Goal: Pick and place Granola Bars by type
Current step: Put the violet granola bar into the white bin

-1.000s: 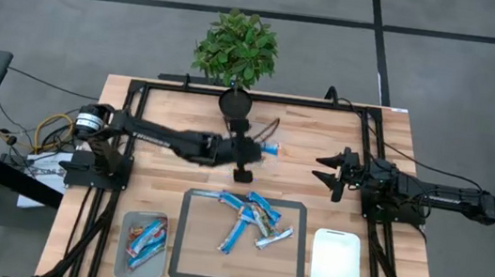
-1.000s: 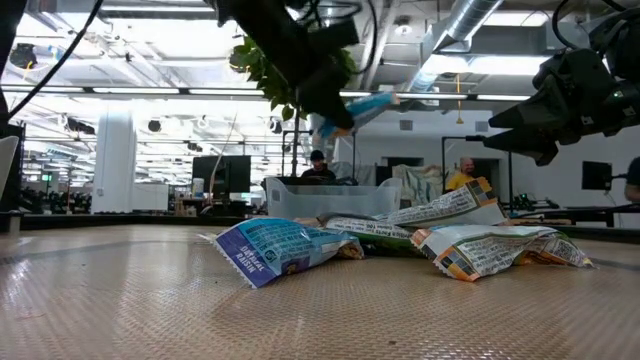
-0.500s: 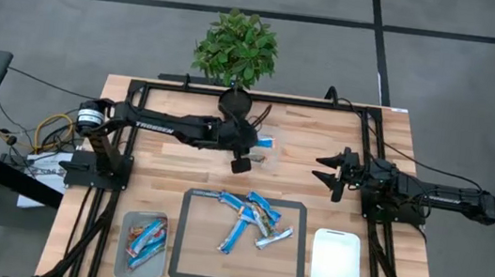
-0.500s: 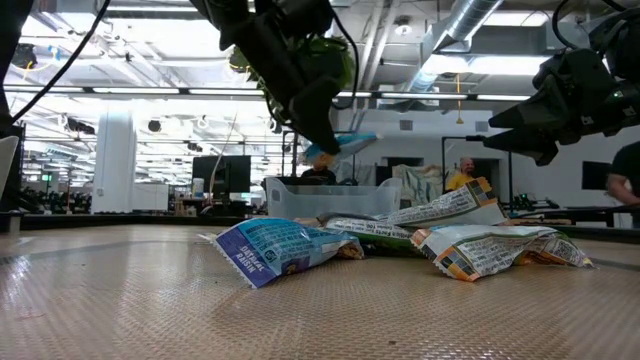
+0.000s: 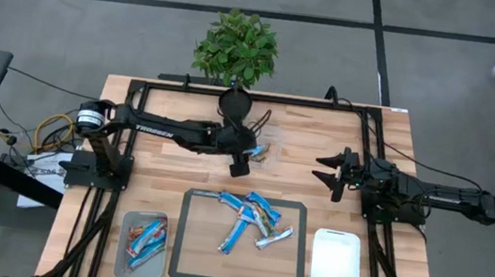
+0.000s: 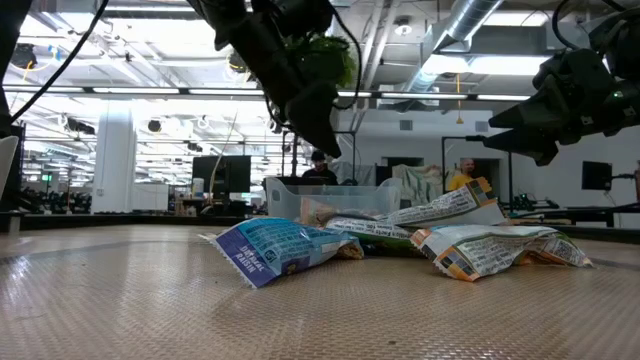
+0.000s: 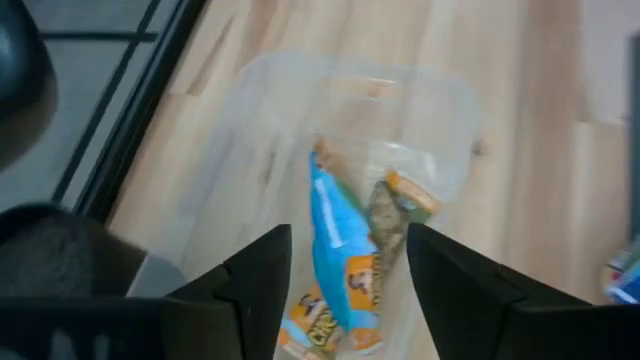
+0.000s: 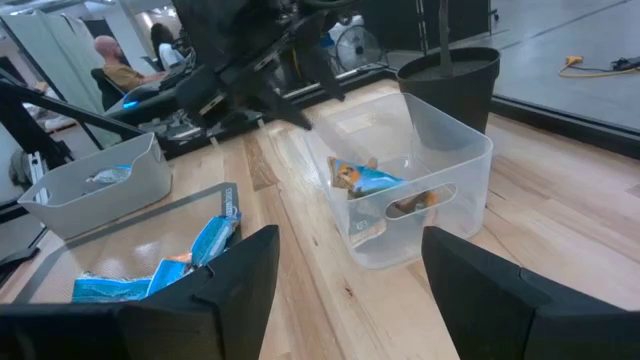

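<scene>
My left gripper (image 7: 350,238) stands open just above a clear bin (image 7: 440,110) at the table's far middle (image 5: 275,148). A blue granola bar (image 7: 345,255) lies loose in that bin on top of brownish and orange ones (image 8: 372,180). No finger touches it. Several more granola bars, mostly blue, lie in a heap on the dark-framed mat (image 5: 251,222), also seen close up in the low view (image 6: 280,250). My right gripper (image 5: 321,170) waits open at the table's right, above the wood, holding nothing.
A grey bin (image 5: 145,244) with a few bars stands at the near left, and a white bin (image 5: 337,263) at the near right. A potted plant (image 5: 236,52) stands at the far edge, right behind the clear bin. A black frame (image 5: 363,124) runs round the work area.
My left gripper has come down over the clear bin with the blue bar and has opened. The bar has dropped out of the fingers and now lies in the bin. My right arm has kept still.
</scene>
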Tool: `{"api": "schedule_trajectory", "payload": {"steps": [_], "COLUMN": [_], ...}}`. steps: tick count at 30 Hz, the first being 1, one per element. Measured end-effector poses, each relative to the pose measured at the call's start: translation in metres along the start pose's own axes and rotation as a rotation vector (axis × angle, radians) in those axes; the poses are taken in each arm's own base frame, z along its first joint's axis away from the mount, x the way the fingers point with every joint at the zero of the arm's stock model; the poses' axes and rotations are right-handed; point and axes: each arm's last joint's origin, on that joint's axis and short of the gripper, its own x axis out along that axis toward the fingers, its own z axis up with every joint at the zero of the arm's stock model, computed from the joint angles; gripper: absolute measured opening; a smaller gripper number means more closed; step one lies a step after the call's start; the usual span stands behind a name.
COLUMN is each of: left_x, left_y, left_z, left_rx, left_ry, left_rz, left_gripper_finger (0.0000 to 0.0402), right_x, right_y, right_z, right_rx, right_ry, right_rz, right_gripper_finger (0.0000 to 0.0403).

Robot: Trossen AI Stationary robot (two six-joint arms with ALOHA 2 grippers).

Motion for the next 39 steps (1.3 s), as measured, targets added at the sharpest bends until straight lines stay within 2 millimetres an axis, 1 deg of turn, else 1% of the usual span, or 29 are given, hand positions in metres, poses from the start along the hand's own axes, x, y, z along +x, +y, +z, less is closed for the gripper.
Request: {"api": "schedule_trajectory", "payload": {"steps": [3,9,13,16,19,21,25,30,39], "left_x": [-0.005,-0.019,-0.029,-0.036,-0.043,-0.047,-0.051,-0.031,0.0], "left_y": [-0.016,-0.055,-0.078,-0.093,-0.106,-0.112,-0.117,-0.122,-0.125], "left_z": [0.002,0.001,-0.006,-0.013,-0.018,-0.021,-0.027,-0.037,-0.048], "left_rx": [0.077,0.282,0.346,0.36,0.366,0.385,0.416,0.408,0.423], "left_ry": [-0.02,-0.041,-0.01,0.031,0.058,0.074,0.121,0.19,0.226], "left_rz": [-0.029,-0.111,-0.205,-0.305,-0.385,-0.404,-0.414,-0.394,-0.374], "left_gripper_finger": [0.0191,0.018,0.0178,0.0178,0.0177,0.0177,0.0177,0.0177,0.0177], "right_x": [0.0,0.0,0.0,0.0,0.0,0.0,0.0,0.0,0.0], "right_y": [0.0,0.0,0.0,0.0,0.0,0.0,0.0,0.0,0.0], "right_z": [0.0,0.0,0.0,0.0,0.0,0.0,0.0,0.0,0.0], "right_rx": [0.0,0.0,0.0,0.0,0.0,0.0,0.0,0.0,0.0], "right_ry": [0.0,0.0,0.0,0.0,0.0,0.0,0.0,0.001,0.001], "right_rz": [0.0,0.0,0.0,0.0,0.0,0.0,0.0,0.0,0.0], "right_gripper_finger": [0.024,0.024,0.024,0.024,0.024,0.024,0.024,0.024,0.024]}}
